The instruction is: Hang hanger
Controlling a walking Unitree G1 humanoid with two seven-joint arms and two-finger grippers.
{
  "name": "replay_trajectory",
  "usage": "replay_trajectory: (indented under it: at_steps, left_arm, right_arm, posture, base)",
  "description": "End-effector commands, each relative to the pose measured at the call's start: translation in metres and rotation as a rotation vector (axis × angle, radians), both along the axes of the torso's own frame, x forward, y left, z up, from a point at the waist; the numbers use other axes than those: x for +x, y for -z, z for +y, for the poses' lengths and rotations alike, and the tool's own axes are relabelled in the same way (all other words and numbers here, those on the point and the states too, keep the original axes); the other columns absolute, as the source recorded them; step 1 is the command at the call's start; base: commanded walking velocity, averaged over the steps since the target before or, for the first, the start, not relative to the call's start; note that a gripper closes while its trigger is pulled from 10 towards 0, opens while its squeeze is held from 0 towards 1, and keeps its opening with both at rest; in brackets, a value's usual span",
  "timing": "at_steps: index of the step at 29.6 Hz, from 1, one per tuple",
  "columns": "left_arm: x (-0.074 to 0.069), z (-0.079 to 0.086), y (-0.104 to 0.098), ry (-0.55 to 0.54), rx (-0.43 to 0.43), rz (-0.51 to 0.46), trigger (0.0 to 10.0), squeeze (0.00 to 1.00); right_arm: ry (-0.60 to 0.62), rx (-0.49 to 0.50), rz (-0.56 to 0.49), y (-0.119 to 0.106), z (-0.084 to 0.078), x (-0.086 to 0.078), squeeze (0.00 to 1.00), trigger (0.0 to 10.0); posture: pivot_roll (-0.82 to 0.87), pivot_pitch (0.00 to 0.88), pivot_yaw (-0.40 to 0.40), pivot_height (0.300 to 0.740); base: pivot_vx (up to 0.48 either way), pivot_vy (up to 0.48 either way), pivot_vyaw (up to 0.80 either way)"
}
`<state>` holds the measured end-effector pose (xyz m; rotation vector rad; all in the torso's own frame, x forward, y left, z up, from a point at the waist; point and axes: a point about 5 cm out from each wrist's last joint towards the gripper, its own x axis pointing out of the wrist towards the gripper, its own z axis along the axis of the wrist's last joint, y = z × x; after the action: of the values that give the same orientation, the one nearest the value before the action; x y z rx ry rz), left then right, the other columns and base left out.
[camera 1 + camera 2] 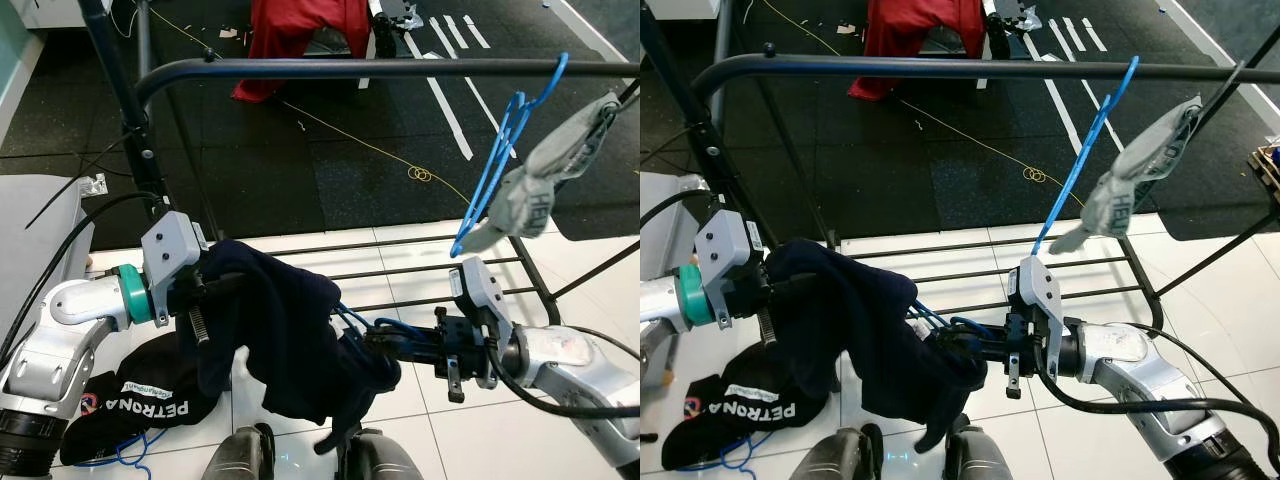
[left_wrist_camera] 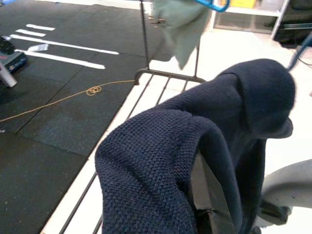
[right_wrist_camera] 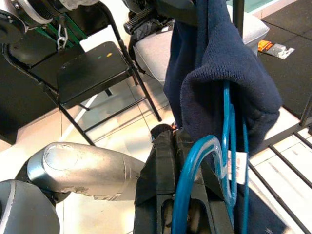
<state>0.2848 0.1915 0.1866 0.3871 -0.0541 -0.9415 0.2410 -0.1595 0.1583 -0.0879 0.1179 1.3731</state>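
A navy knit sweater (image 1: 280, 330) on a blue hanger (image 1: 392, 328) hangs between my two grippers, below the black rack rail (image 1: 350, 68). My right gripper (image 1: 385, 343) is shut on the hanger's hook (image 3: 227, 122), level with the rack's lower bars. My left gripper (image 1: 200, 300) grips the sweater's other end, with its fingers buried in the cloth (image 2: 161, 146). A second blue hanger (image 1: 505, 150), empty, with a grey garment (image 1: 550, 170) beside it, hangs on the rail at the right.
A black garment (image 1: 140, 400) lies on the white tiles at lower left. The rack's low cross bars (image 1: 420, 270) run behind the sweater. A grey seat (image 1: 40, 230) stands at the left, and a red cloth (image 1: 300, 30) lies on the dark mat beyond.
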Motion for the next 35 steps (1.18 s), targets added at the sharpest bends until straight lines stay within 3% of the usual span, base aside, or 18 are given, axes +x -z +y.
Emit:
replay_trajectory:
  at_steps: [1, 5, 11, 16, 26, 30, 35]
  left_arm:
    - [0.006, 0.009, -0.005, -0.057, -0.041, -0.026, 10.0, 0.0]
    - [0.009, 0.019, -0.011, -0.103, -0.083, -0.034, 10.0, 0.0]
    - [0.018, 0.048, -0.022, -0.275, -0.181, -0.055, 10.0, 0.0]
    - [0.02, 0.056, -0.026, -0.321, -0.215, -0.07, 10.0, 0.0]
    - [0.026, 0.059, -0.026, -0.366, -0.261, -0.069, 10.0, 0.0]
    - [0.027, 0.06, -0.026, -0.382, -0.274, -0.068, 10.0, 0.0]
    - [0.03, 0.066, -0.024, -0.457, -0.323, -0.058, 10.0, 0.0]
  right_arm:
    - [-0.02, -0.019, 0.043, 0.008, -0.002, -0.011, 0.0, 0.0]
    - [-0.018, -0.029, 0.085, 0.018, -0.004, -0.02, 0.0, 0.0]
    - [-0.001, -0.049, 0.19, 0.047, -0.01, -0.044, 0.0, 0.0]
    - [0.047, -0.058, 0.208, 0.058, -0.017, -0.051, 0.0, 0.0]
    - [0.285, -0.022, 0.002, 0.061, -0.031, -0.037, 0.0, 0.0]
    - [0.314, -0.017, -0.028, 0.06, -0.033, -0.036, 0.0, 0.0]
    - [0.377, 0.036, -0.155, 0.056, -0.032, -0.034, 0.0, 0.0]
  posture:
    - [-0.06, 0.154, 0.003, 0.74]
    - [-0.05, 0.155, 0.001, 0.74]
    - [-0.05, 0.15, -0.004, 0.74]
    - [-0.05, 0.149, -0.004, 0.74]
    - [-0.05, 0.137, -0.006, 0.74]
    - [-0.05, 0.137, -0.006, 0.74]
    - [-0.06, 0.135, 0.0, 0.74]
  base:
    - [0.0, 0.0, 0.0]
    - [0.0, 0.0, 0.0]
    - [0.0, 0.0, 0.0]
    - [0.0, 0.0, 0.0]
    - [0.0, 0.0, 0.0]
    - [0.0, 0.0, 0.0]
    - [0.0, 0.0, 0.0]
